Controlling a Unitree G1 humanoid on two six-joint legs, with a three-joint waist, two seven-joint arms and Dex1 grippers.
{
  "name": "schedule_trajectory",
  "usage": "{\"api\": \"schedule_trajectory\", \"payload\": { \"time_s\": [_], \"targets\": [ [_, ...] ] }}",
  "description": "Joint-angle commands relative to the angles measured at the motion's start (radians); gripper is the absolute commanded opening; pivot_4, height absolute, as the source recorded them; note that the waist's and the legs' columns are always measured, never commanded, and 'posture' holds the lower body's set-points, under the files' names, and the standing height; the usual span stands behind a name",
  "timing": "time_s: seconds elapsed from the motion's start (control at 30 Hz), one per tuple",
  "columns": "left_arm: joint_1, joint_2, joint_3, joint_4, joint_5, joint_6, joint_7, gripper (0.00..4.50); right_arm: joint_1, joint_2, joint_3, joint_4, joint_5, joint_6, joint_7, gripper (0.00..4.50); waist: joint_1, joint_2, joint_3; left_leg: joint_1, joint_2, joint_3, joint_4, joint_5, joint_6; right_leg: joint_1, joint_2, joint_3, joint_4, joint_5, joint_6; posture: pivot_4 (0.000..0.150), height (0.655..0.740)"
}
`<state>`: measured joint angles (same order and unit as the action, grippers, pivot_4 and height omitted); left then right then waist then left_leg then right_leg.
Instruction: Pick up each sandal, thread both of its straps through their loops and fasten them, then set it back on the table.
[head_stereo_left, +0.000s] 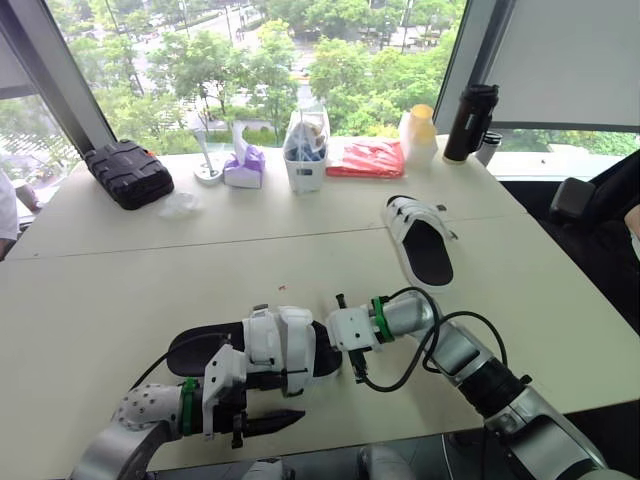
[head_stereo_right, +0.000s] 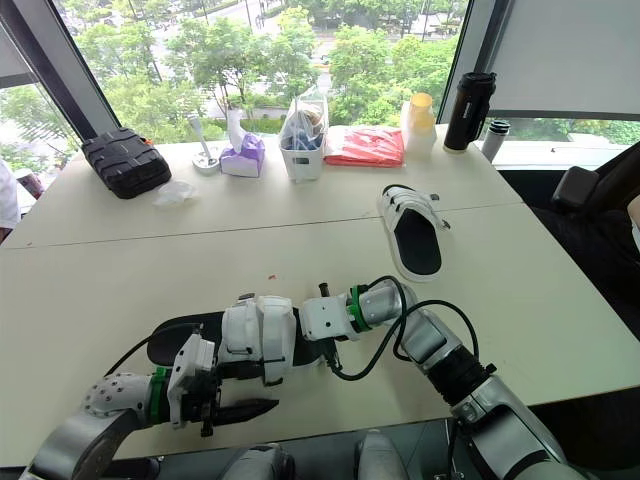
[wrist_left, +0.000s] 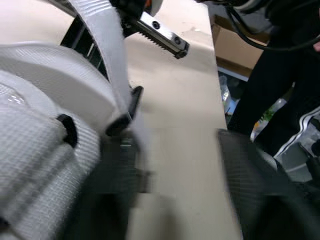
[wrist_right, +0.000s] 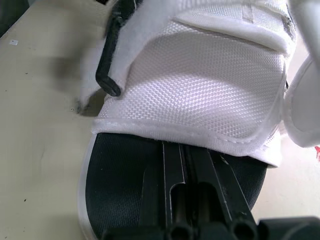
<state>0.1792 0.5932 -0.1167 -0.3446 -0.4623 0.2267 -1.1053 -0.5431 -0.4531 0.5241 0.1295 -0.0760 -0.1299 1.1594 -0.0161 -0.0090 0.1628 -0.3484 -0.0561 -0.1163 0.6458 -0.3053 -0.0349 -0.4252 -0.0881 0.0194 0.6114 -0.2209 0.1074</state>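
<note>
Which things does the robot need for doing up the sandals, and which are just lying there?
For the job: near sandal, far sandal, left gripper, right gripper.
Just lying about: black case, tissue box, white bin, red bag, black flask.

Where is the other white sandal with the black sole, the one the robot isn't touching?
In the head views, the white sandal lies on the pale table, on the robot's right, just in front of the red packet.

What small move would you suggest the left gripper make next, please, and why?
Probably ease the open left gripper toward the white strap and pinch it: the strap looks threaded through its black loop but not yet fastened, while the right gripper rests on the footbed.
</note>
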Motion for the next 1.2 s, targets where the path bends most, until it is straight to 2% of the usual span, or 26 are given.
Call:
{"api": "schedule_trajectory", "payload": {
  "time_s": [0.03, 0.07, 0.1, 0.33, 0.47, 0.7, 0.77, 0.87, 1.03, 1.2],
  "targets": [
    [-0.013, -0.014, -0.019, -0.005, -0.01, 0.006, 0.011, 0.62, 0.025, -0.01, 0.039, 0.034, -0.054, 0.034, 0.007, 0.0, 0.0, 0.0, 0.0, 0.0, 0.0, 0.0, 0.0, 0.0, 0.0, 0.0, 0.0, 0.0, 0.0, 0.0, 0.0, 0.15, 0.74],
    [-0.018, -0.021, -0.022, -0.001, -0.009, 0.008, 0.016, 0.14, 0.025, -0.009, 0.039, 0.034, -0.054, 0.035, 0.006, 0.0, 0.001, 0.0, 0.0, 0.0, 0.0, 0.0, 0.0, 0.0, 0.0, 0.0, 0.0, 0.0, 0.0, 0.0, 0.0, 0.15, 0.74],
    [-0.022, -0.026, -0.025, 0.0, -0.011, 0.014, 0.022, 0.05, 0.026, -0.01, 0.039, 0.033, -0.054, 0.035, 0.006, 0.0, 0.001, 0.0, 0.0, 0.0, 0.0, 0.0, 0.0, 0.0, 0.0, 0.0, 0.0, 0.0, 0.0, 0.0, 0.0, 0.15, 0.74],
    [-0.004, 0.0, -0.036, -0.021, -0.052, 0.139, 0.03, 0.05, 0.025, -0.01, 0.038, 0.035, -0.055, 0.036, 0.004, 0.0, 0.001, 0.0, 0.0, 0.0, 0.0, 0.0, 0.0, 0.0, 0.0, 0.0, 0.0, 0.0, 0.0, 0.0, 0.0, 0.15, 0.74],
    [0.065, 0.109, -0.046, -0.084, -0.113, 0.253, -0.04, 0.05, 0.029, -0.011, 0.04, 0.031, -0.055, 0.035, 0.004, 0.0, -0.004, 0.001, 0.0, 0.0, 0.0, 0.0, 0.0, 0.0, 0.0, 0.0, 0.0, 0.0, 0.0, 0.0, 0.0, 0.15, 0.74],
    [0.136, 0.253, -0.061, -0.158, -0.129, 0.289, -0.125, 0.05, 0.029, -0.012, 0.041, 0.031, -0.053, 0.032, 0.005, 0.0, -0.002, 0.0, 0.001, -0.001, 0.0, 0.0, -0.001, -0.001, 0.001, -0.001, 0.0, 0.0, -0.001, -0.001, 0.0, 0.15, 0.74],
    [0.154, 0.277, -0.073, -0.146, -0.101, 0.239, -0.155, 0.05, 0.028, -0.012, 0.042, 0.031, -0.052, 0.032, 0.006, 0.0, -0.005, 0.002, 0.001, -0.001, 0.001, 0.0, -0.001, -0.001, 0.001, -0.001, 0.001, 0.0, -0.001, -0.001, -0.001, 0.15, 0.74],
    [0.169, 0.265, -0.056, -0.118, -0.096, 0.16, -0.168, 0.05, 0.028, -0.014, 0.044, 0.027, -0.05, 0.034, 0.009, 0.0, -0.008, 0.002, 0.001, 0.0, 0.001, 0.001, -0.002, -0.002, 0.003, -0.002, 0.0, 0.0, -0.001, -0.002, -0.004, 0.15, 0.74],
    [0.179, 0.218, 0.031, -0.138, -0.173, 0.097, -0.154, 0.05, 0.03, -0.02, 0.043, 0.024, -0.05, 0.03, 0.014, 0.0, -0.006, 0.002, 0.001, -0.001, 0.001, 0.001, -0.004, -0.003, 0.005, -0.003, 0.0, 0.0, -0.001, -0.002, -0.006, 0.15, 0.74],
    [0.192, 0.203, 0.158, -0.201, -0.32, 0.138, -0.125, 0.05, 0.026, -0.019, 0.043, 0.032, -0.052, 0.024, 0.015, 0.0, -0.001, 0.001, 0.001, -0.001, 0.001, 0.0, -0.003, -0.003, 0.005, -0.003, 0.0, 0.0, -0.001, -0.003, -0.005, 0.15, 0.74]
  ]
}}
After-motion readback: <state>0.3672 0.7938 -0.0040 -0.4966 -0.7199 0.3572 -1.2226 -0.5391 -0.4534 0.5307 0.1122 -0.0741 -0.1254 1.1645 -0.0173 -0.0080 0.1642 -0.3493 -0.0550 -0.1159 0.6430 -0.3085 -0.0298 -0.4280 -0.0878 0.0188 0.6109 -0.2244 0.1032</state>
